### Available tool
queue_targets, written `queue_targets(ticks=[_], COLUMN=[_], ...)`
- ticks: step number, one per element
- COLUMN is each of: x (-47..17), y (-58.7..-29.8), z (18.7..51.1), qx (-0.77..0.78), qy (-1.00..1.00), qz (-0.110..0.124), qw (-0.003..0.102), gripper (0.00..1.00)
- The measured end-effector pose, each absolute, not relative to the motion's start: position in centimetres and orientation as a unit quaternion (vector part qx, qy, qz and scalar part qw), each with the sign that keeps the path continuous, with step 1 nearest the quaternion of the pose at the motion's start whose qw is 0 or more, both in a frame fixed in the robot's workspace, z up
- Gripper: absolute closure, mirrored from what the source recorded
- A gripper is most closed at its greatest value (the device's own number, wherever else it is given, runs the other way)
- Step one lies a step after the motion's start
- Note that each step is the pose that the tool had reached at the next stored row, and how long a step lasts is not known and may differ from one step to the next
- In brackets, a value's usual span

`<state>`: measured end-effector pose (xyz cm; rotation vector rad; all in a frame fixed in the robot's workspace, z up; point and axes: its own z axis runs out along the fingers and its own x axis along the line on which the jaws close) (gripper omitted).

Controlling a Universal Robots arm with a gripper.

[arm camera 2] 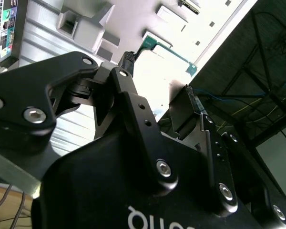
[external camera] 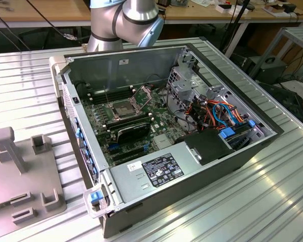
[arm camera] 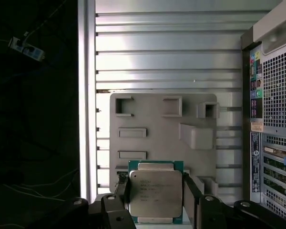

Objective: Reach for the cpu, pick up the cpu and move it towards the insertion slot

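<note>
The gripper (arm camera: 156, 200) is pinching the cpu (arm camera: 155, 192), one black finger (arm camera: 123, 188) pressing on each of two opposite side edges, so that the chip's silvery metal lid is facing the first wrist view and its green border is showing along the free edges. The chip is hanging clear above the grey parts tray (arm camera: 152, 119), over the tray's edge nearest the gripper, and is touching nothing but the fingers. In the second wrist view the same chip (arm camera 2: 169, 47) is showing its broad face, washed out white by glare and edged with green, between the fingers (arm camera 2: 133, 102).

The tray is lying on the ribbed metal table (arm camera: 167, 62), beside the open computer case (external camera: 192, 151). Inside the case, the insertion slot (external camera: 122, 108) is sitting on the motherboard, toward the case's back wall, with its metal frame raised and its dark centre exposed.

The chip is judged to be light and rigid, but thin, with a smooth lid that could slip under a loose grip. Its underside is likely delicate, so the side edges, where the fingers are now bearing, look like the proper place to hold it. Because the hold is on narrow edges alone, tilting or knocking against the case wall would probably risk twisting it loose.
</note>
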<state>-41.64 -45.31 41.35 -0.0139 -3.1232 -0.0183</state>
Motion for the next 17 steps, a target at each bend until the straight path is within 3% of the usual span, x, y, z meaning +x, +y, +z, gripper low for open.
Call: queue_targets(ticks=[17], x=[-39.2], y=[-45.3], z=[41.3], qx=[-0.004], qy=[-1.000], qz=[-0.006], qw=[0.009], gripper=[0.45])
